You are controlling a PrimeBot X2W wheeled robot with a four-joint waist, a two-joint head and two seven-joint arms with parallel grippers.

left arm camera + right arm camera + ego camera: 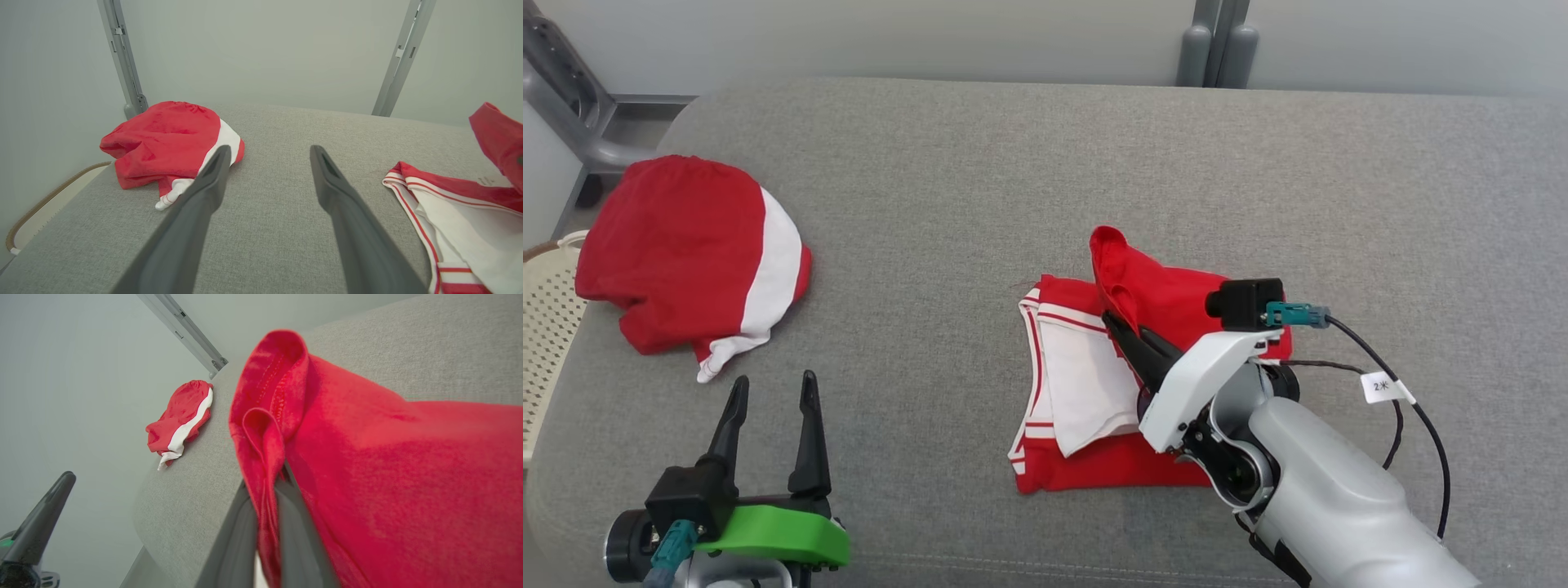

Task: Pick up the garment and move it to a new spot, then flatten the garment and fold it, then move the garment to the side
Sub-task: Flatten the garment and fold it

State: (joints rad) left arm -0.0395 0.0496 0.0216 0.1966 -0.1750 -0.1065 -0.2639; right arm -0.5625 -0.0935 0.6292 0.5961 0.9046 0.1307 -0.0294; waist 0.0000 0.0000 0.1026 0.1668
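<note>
Pinched tight in the right gripper (1114, 322) is a red flap of the garment (1086, 384), which lies half folded on the grey cushion (1013, 180). It looks like the folding step; next the flap needs laying flat and letting go. The left gripper (774, 382) stands wide apart. What the basket (547, 327) holds cannot be seen.

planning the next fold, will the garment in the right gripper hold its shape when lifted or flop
Probably floppy: the garment droops in soft folds from the right gripper, which is shut on a red edge. Likely light, since that thin pinch holds the flap up. It may drag rather than slide on the grey cushion.
</note>
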